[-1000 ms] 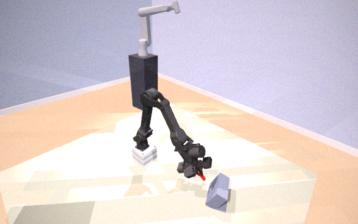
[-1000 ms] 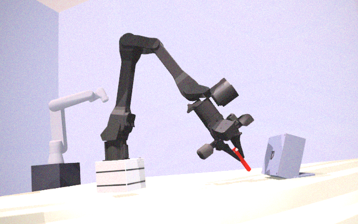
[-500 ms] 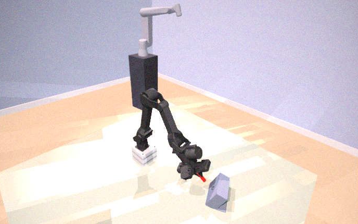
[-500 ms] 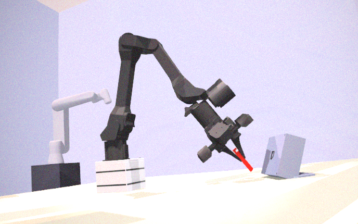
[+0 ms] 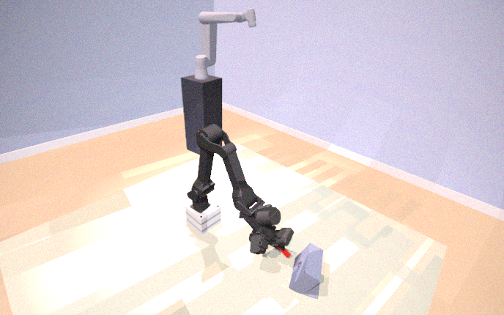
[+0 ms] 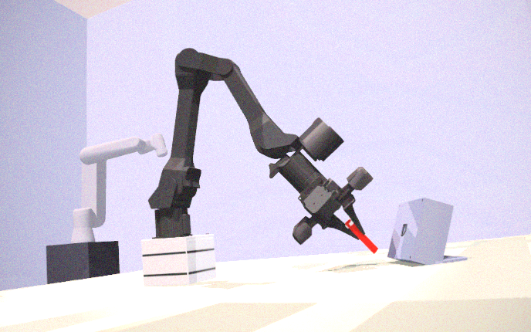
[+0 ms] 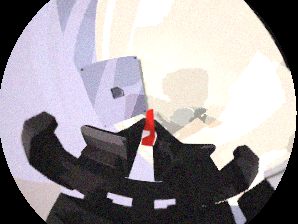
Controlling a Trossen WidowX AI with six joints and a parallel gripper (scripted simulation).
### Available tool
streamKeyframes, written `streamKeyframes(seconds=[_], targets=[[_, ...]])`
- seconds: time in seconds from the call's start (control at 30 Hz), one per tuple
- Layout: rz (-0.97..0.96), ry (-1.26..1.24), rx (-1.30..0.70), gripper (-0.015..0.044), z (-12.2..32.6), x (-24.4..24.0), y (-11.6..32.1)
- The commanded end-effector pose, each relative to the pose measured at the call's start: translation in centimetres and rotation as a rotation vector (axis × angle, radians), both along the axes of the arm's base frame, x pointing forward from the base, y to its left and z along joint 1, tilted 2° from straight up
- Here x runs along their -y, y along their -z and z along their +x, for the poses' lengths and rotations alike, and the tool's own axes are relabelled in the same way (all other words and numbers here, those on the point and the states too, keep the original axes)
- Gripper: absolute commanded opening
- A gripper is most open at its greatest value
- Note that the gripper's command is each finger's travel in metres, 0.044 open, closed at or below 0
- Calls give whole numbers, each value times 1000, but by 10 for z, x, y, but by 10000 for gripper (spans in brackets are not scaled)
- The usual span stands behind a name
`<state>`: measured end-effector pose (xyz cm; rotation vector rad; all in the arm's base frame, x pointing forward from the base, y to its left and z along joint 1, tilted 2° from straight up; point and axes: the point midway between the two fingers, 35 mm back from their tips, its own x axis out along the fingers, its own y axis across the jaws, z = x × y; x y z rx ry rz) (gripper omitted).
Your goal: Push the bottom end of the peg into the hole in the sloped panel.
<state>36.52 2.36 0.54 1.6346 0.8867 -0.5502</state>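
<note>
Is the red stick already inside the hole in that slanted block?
No, the red stick is in the gripper, its free end short of the block.

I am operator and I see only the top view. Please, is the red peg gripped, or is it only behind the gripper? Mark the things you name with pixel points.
Observer: Gripped. The exterior view shows the fingers (image 6: 360, 235) closed on the red peg (image 5: 284, 251) (image 6: 364, 238) (image 7: 150, 122).
Operator: Thank you. Does its lower end touch the table?
Observer: No, in the exterior view it hangs above the table (image 6: 259, 313), tilted down toward the panel (image 5: 308, 269) (image 6: 424, 231) (image 7: 130, 72).
Operator: And the hole?
Observer: The wrist view shows it dark and angular (image 7: 117, 92), with no peg inside.
</note>
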Motion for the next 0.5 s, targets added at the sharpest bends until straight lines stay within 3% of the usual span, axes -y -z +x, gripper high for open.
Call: streamKeyframes(seconds=[0.0, 0.47], targets=[[42, 42, -1, 0, -3, 2, 2], [150, 156, 19, 0, -4, 10, 1]])
